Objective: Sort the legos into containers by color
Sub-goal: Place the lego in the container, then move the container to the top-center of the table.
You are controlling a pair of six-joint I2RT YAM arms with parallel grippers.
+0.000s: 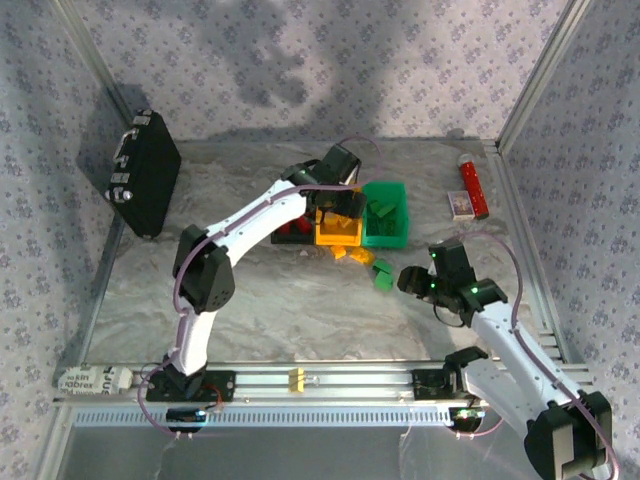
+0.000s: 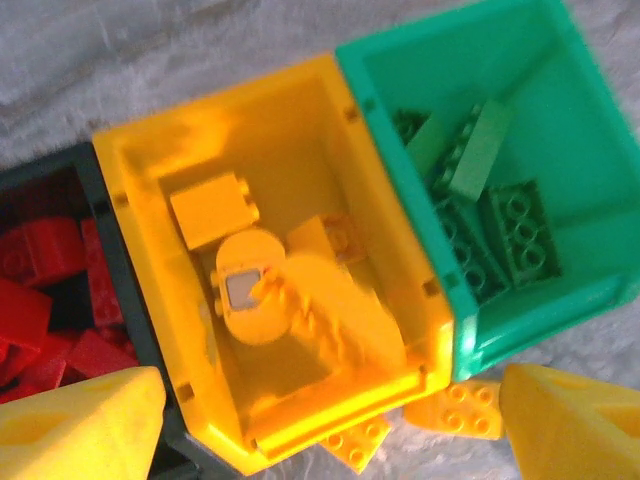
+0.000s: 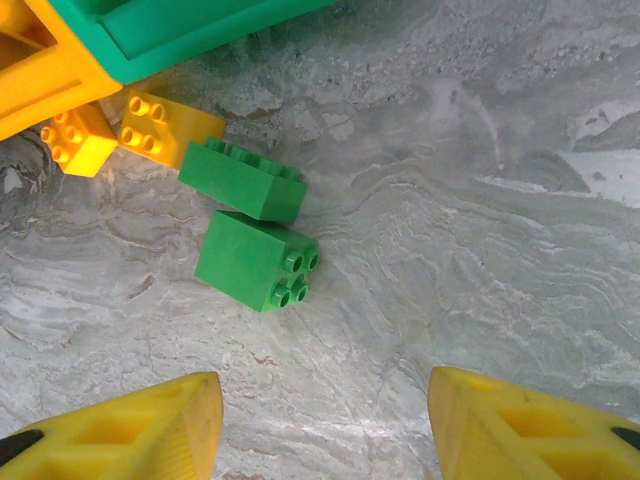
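The left end effector (image 2: 330,400) hangs with its fingers spread wide and nothing pinched, and the yellow bin (image 2: 300,100) lies directly beneath it, with the black bin (image 2: 105,230) of red legos (image 2: 40,250) under its left finger and the green bin (image 2: 590,120) off to the right. Yellow legos (image 2: 210,210) are seen inside the yellow bin, one of them blurred, so a release is judged to be under way. A piece dropped this close to the near rim could bounce out or be tipped into the black bin, since the three walls touch. Two yellow bricks (image 2: 455,410) lie on the surface just outside that rim, below the right finger, and could be knocked further away if the end effector is lowered carelessly. The right end effector (image 3: 322,400) is also spread and empty, above the surface (image 3: 480,250). Ahead of its fingers and a little to the left, two green bricks (image 3: 240,180) (image 3: 255,262) sit just beside each other, the nearer one lying on its side. If the fingers are closed on one, the other may be shoved or caught along with it, and a sideways brick may be gripped poorly and slip. Two yellow bricks (image 3: 75,140) beyond them could be pushed against the bins. Both arms are working near the same bins, so contact between them is a risk.
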